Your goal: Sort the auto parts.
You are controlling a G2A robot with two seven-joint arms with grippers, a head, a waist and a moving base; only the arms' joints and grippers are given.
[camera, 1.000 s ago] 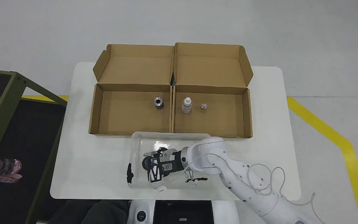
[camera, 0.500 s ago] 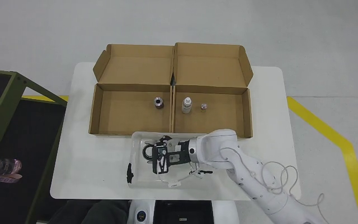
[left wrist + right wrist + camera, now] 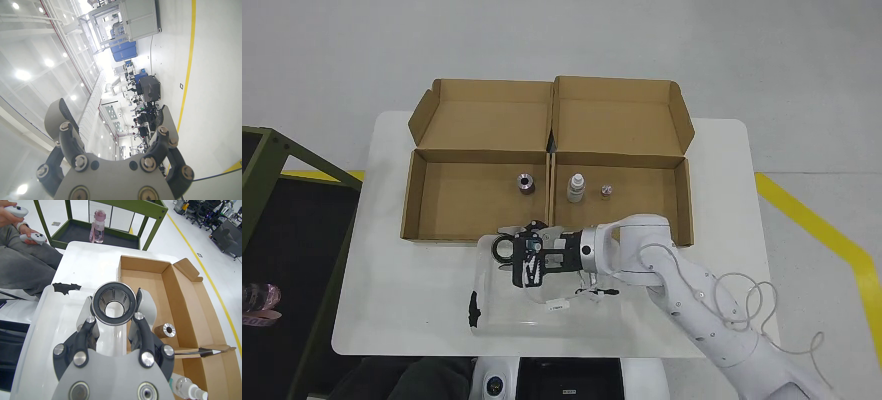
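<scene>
Bin [image 3: 504,318] comes first: it is clear plastic and sits closest to me on the white table [image 3: 372,290]. My right gripper [image 3: 115,302] is above its far end. The fingers are squeezed tight on a ring part [image 3: 114,322], a shiny metal sleeve with a black rim, and its open hole faces my wrist camera. A scrap of black tape [image 3: 473,310] is stuck on the bin's rim. Just past the bin are two open cardboard boxes, side by side and touching. The left box [image 3: 457,205] holds one brown metal tube [image 3: 525,182], standing near the wall it shares with the other box. The right box [image 3: 642,205] holds a white bottle [image 3: 576,187] and a small metal piece [image 3: 607,189], close together. The near wall of the left box stands between my ring and the floor of that box. Off the table's side is a green cart [image 3: 282,170] with a pink bottle [image 3: 98,226] on it. My left gripper [image 3: 113,109] is spread wide with nothing in it and points out at the room. A second ago my right gripper was nearer to me in the bin. It has since carried the ring toward the boxes. The parts in the boxes have not moved.
</scene>
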